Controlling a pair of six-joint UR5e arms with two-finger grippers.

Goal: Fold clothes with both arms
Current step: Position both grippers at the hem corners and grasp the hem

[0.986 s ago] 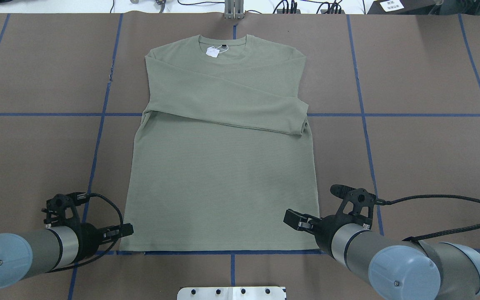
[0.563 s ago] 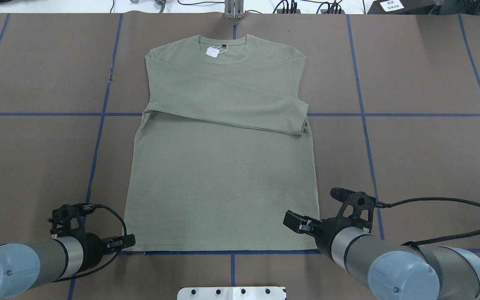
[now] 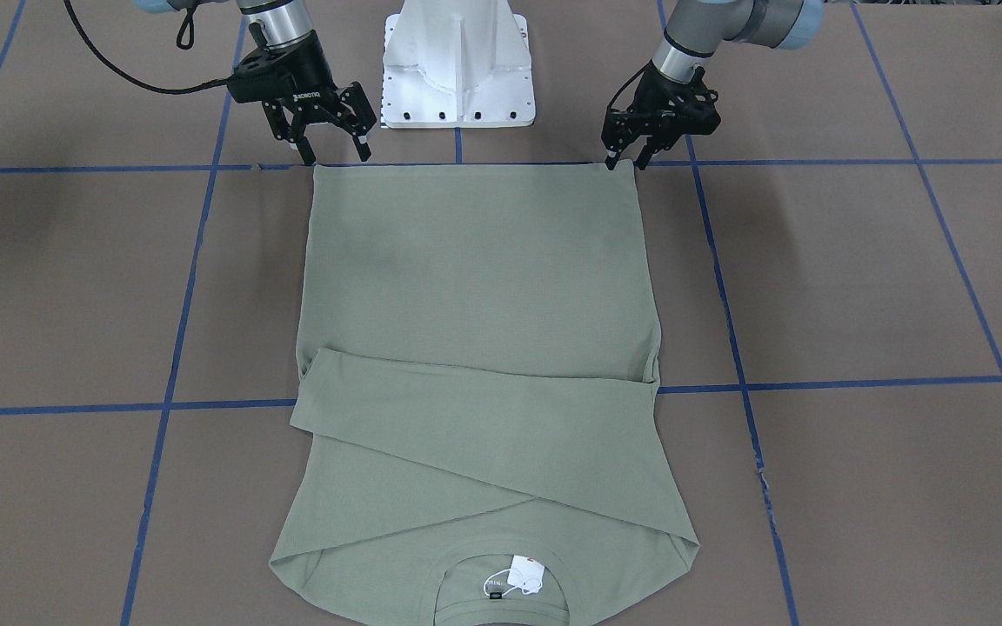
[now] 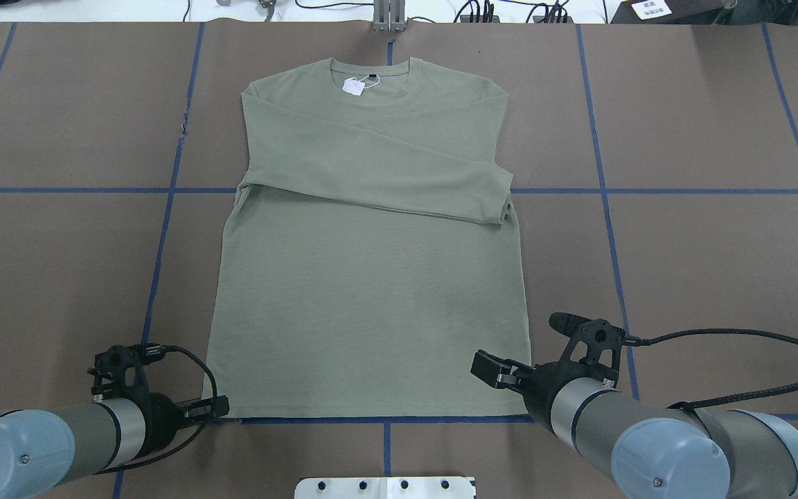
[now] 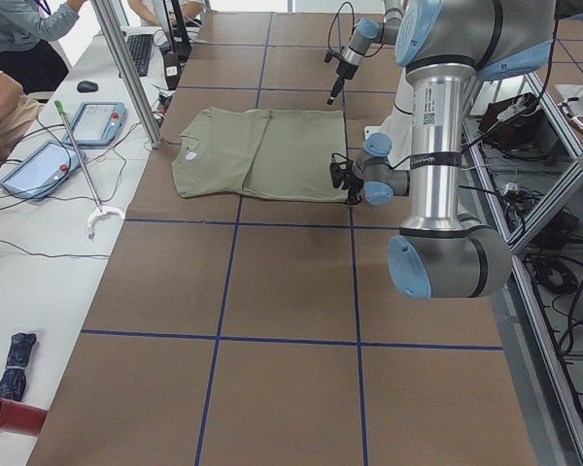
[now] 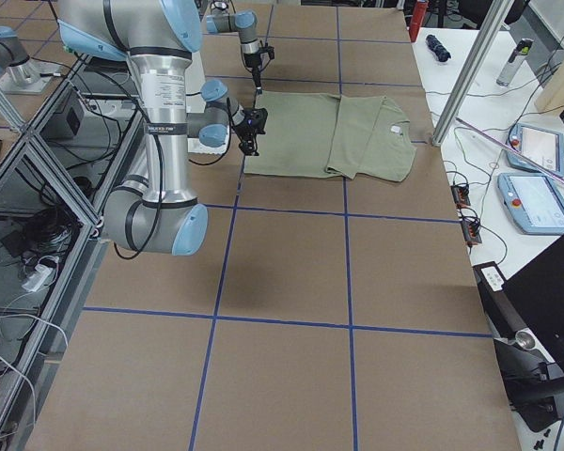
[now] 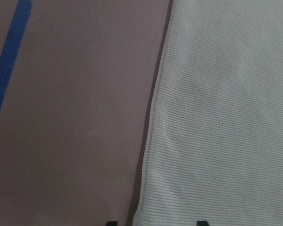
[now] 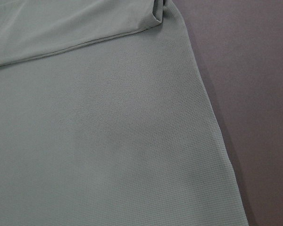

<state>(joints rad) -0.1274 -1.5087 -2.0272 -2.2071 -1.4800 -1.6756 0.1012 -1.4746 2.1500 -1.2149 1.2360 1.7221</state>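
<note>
Place: robotics laboratory.
Bench (image 4: 717,104): mine, brown-covered, gridded with blue tape (image 4: 717,190).
Mounting: my left arm (image 5: 435,126) and right arm (image 6: 164,113) flank a white pedestal base (image 3: 457,61).
Side table (image 5: 39,291): white, carrying control tablets (image 6: 536,202) and a keyboard (image 5: 141,53); aluminium frame posts (image 5: 126,68); a person (image 5: 19,39) alongside.

The shirt (image 4: 364,298) is flat in the middle of the table (image 4: 717,242), with the neck toward the far edge and the hem on the robot's side. Both sleeves are folded across the chest, one on top of the other. The tag (image 4: 353,86) sits in the neck opening. The left gripper (image 4: 217,407) is right at the hem's left corner, and the shirt's side edge runs between its fingers (image 7: 202,223). The right gripper (image 4: 488,367) is at the hem's right corner, over the cloth. The pedestal base (image 3: 457,65) stands just past the hem, between the two arms.
</note>
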